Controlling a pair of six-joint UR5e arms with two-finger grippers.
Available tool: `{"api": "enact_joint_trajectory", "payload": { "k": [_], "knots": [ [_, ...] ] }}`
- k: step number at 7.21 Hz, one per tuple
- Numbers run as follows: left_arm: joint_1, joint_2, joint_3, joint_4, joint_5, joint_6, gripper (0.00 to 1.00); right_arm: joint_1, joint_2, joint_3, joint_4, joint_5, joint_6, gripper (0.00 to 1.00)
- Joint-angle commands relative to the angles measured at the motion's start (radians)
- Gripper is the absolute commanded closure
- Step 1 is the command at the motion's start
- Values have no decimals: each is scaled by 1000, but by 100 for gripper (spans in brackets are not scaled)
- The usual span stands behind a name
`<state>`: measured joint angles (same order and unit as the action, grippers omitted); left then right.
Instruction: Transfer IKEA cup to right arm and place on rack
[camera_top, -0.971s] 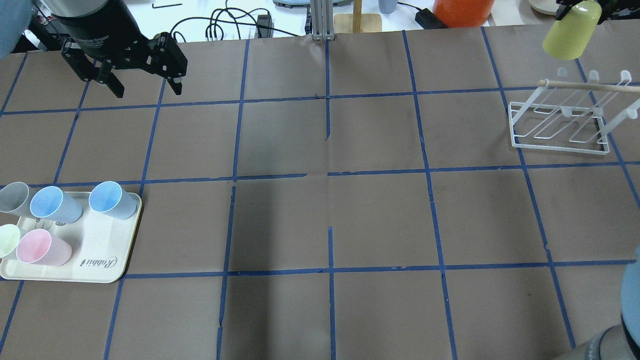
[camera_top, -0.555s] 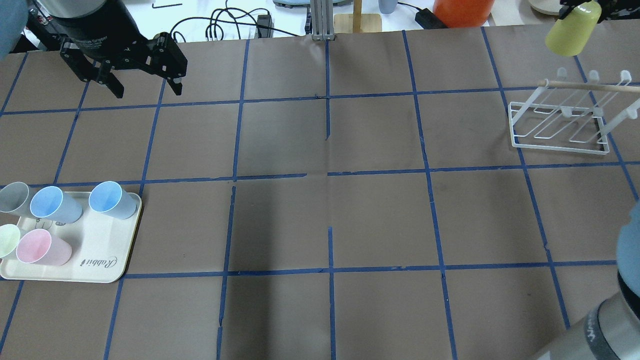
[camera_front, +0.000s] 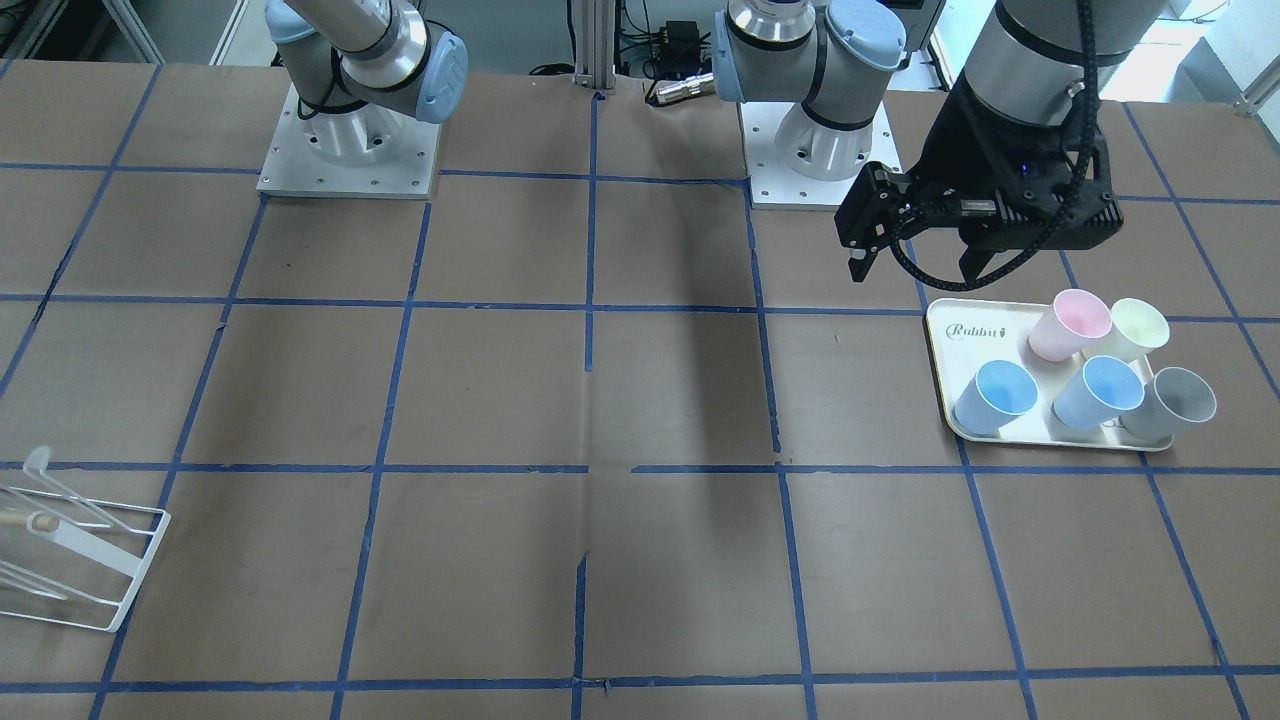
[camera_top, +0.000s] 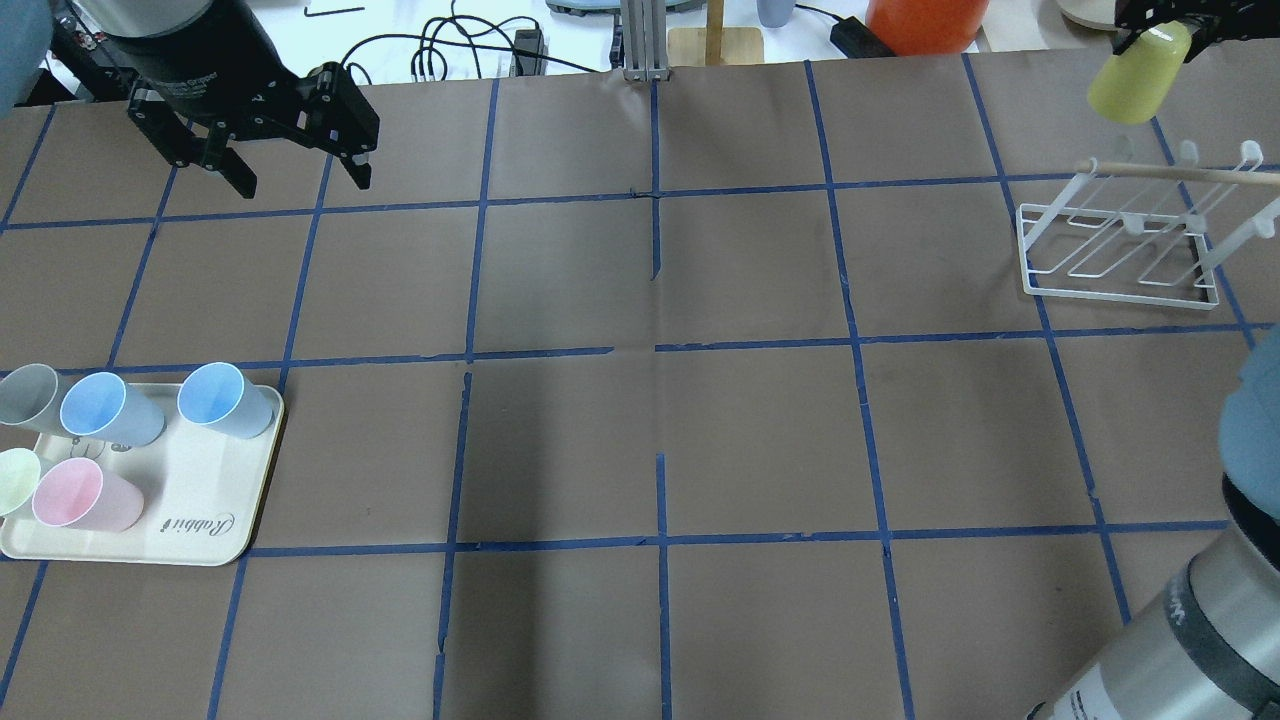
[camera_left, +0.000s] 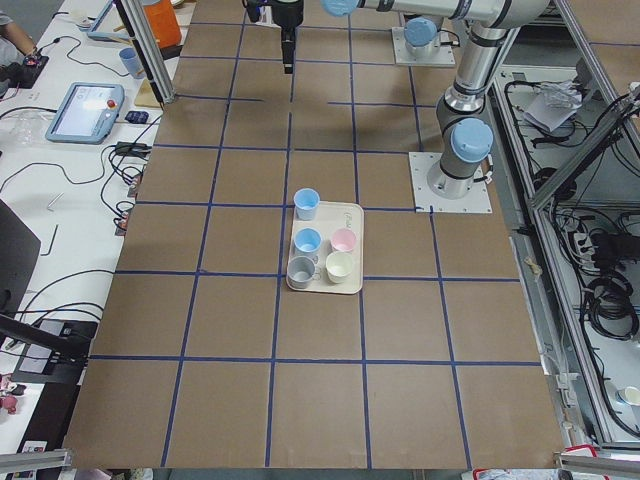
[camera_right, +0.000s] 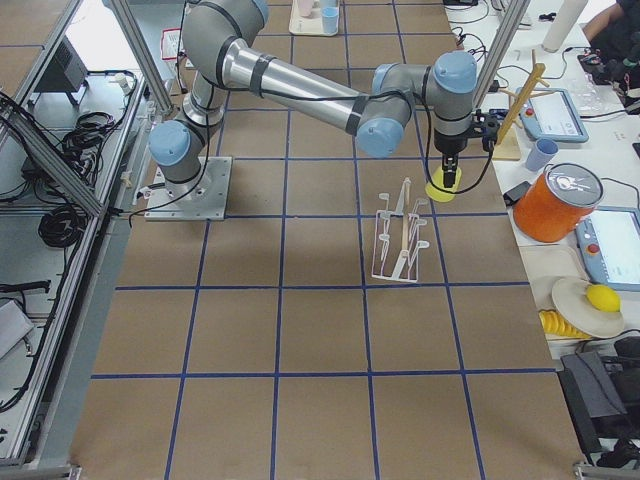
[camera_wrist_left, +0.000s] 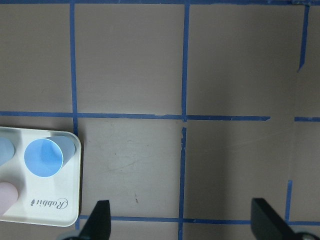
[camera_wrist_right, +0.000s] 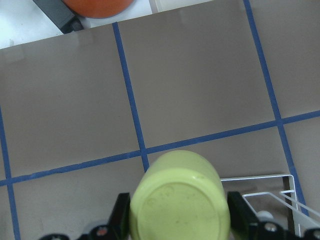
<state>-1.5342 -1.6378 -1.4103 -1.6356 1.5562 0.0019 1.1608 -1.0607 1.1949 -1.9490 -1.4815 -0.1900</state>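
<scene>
Two tools are mine here. The right tool (camera_wrist_right: 180, 217) is closed on the IKEA cup (camera_wrist_right: 179, 200), with its black fingers (camera_wrist_right: 120, 217) pressed to either side of the smooth yellow plastic wall. They grip near the closed round base, which faces the wrist view. In the overhead view the tapered cup sits at the upper right of the frame, hanging mouth-down under the tool. It is just up from the rack (camera_top: 1120, 293), a thin white wire frame with slanted rods, and the two look apart. My left tool (camera_top: 300, 180), at the upper left, is spread wide with nothing between its fingers. At the lower left, a cream tray (camera_top: 200, 500) holds pastel tumblers (camera_top: 80, 495) on the brown, blue-taped surface (camera_top: 660, 420).
</scene>
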Motion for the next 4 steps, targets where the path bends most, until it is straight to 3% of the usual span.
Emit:
{"api": "enact_joint_trajectory", "payload": {
  "k": [1,4],
  "knots": [
    [2,1,-1,-1,-18,3,0,-6,27,11,-14,0,-5,100],
    [2,-1,-1,-1,-18,-3,0,-6,47,17,-16,0,-3,100]
  ]
}}
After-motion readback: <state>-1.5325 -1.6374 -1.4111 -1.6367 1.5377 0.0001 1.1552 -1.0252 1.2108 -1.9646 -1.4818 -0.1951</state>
